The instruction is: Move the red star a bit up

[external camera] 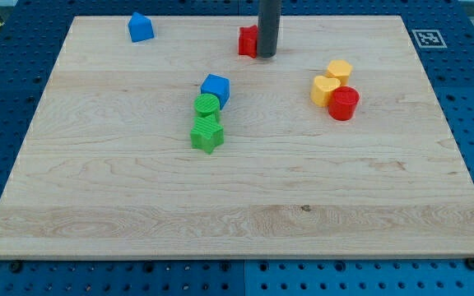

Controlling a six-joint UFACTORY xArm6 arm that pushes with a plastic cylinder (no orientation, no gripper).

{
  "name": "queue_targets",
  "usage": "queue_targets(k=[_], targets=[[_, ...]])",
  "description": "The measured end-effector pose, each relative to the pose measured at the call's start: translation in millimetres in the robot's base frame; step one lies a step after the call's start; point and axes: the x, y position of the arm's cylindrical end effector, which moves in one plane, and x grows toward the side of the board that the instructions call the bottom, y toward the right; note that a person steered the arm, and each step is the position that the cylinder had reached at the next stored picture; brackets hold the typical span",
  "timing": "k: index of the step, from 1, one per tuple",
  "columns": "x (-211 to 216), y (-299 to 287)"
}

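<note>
Red star: near board's top edge, partly hidden. My tip touches its right side, bare rod, grasping nothing. Advice: reposition below star, push upward briefly.

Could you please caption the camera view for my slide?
My tip sits against the right side of the red star near the board's top edge.

Rod comes down from the view's top edge, a little right of centre. Dark grey, straight, standing upright, no visible tilt. Only its lower length shows; the arm above is out of frame. My tip sits low near the view's top, at surface level. No gripper or fingers on this rig, just the plain rod end.
</note>
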Motion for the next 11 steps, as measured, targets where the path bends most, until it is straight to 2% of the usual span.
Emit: queue_targets(k=[2,4,6,7,9,11], targets=[[-17.5,-4.9],[45.7,4.7],[50.5,-12.5],[43.3,-17.0],[-2.7,-32.8],[-29.2,-33.0]])
